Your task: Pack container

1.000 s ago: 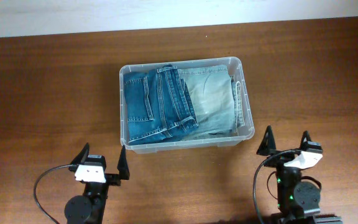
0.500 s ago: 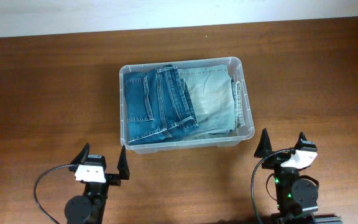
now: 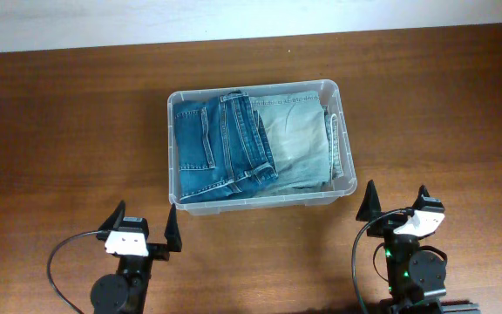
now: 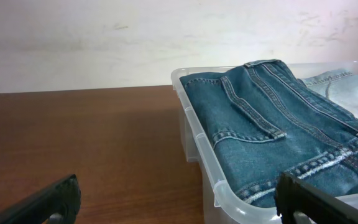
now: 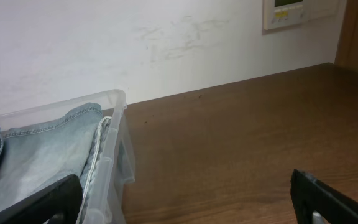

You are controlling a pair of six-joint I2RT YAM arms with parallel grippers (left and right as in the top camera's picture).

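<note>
The clear plastic container [image 3: 346,155] stands at the middle of the table. It holds folded dark blue jeans [image 3: 209,146] on the left and folded light blue jeans [image 3: 299,139] on the right. My left gripper [image 3: 143,228] is open and empty, near the front edge, just below the container's front left corner. My right gripper [image 3: 396,203] is open and empty, off the container's front right corner. The left wrist view shows the container's rim [image 4: 199,140] and the dark jeans [image 4: 272,130]. The right wrist view shows the container's corner [image 5: 114,124] and the light jeans [image 5: 36,155].
The brown wooden table [image 3: 68,131] stretches to both sides of the container. A pale wall [image 4: 104,43] runs behind the table. A wall-mounted panel [image 5: 291,12] shows at the top right of the right wrist view.
My right gripper has barely moved. The left gripper, the container and the jeans have not moved.
</note>
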